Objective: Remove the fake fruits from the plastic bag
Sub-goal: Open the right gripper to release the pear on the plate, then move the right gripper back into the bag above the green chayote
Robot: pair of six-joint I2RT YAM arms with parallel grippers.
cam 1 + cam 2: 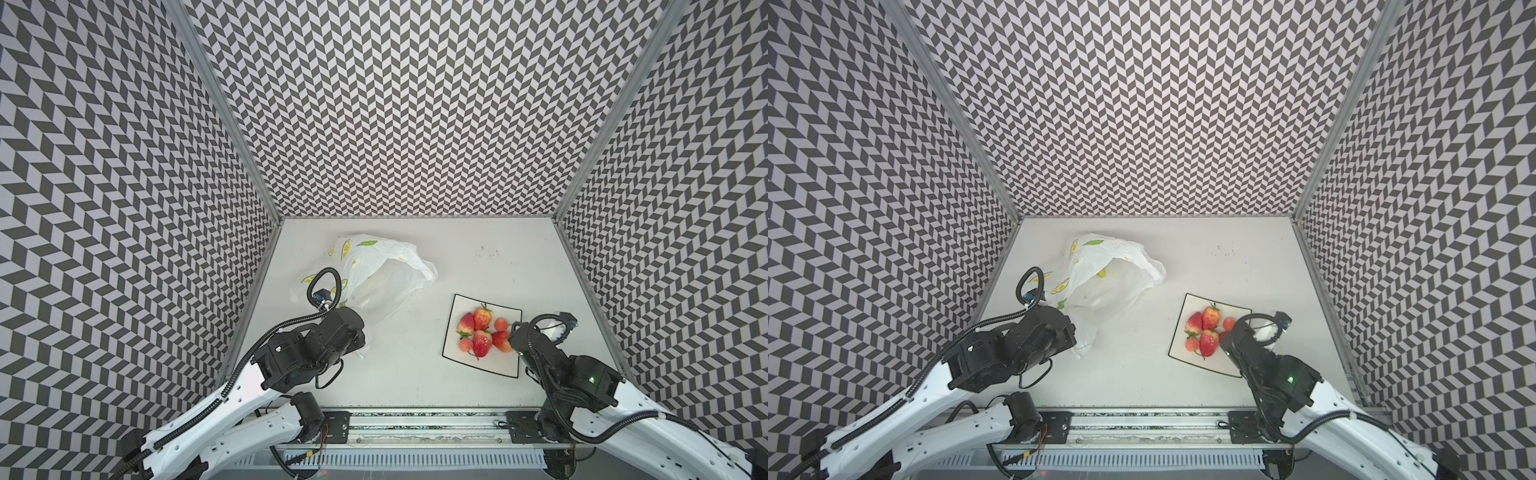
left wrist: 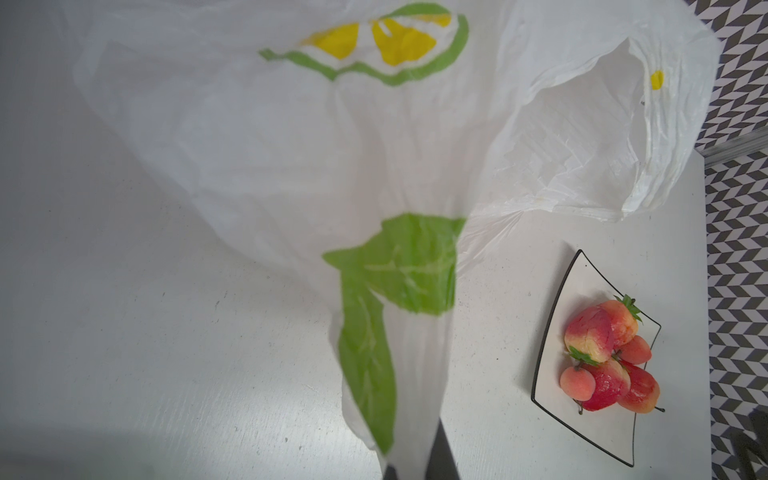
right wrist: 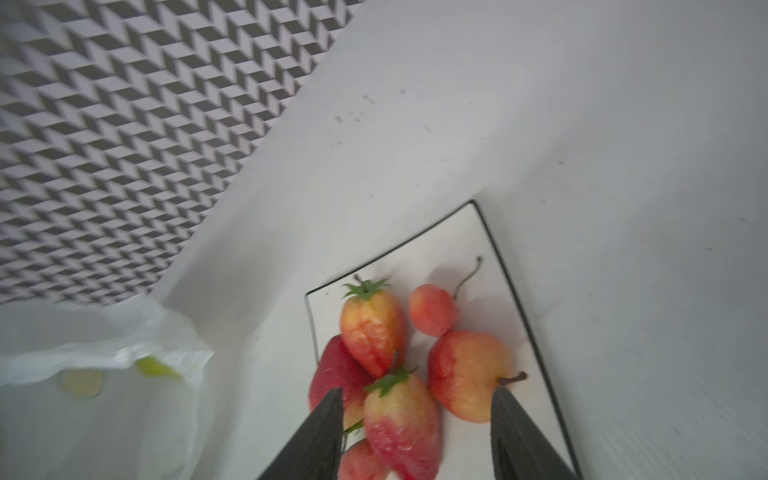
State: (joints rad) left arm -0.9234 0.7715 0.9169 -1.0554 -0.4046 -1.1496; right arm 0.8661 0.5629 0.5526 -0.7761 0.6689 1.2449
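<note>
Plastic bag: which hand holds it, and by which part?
Left hand, shut on a bunched fold of the plastic bag by its green leaf print. Right hand open, empty.

Nothing written could be read in any view: no text, label, brand, number or sign. The plastic bag (image 2: 291,145) carried printed pictures only, a yellow lemon slice (image 2: 399,45) with a green rind and a green leaf (image 2: 411,266), and these held no letters or figures.
</note>
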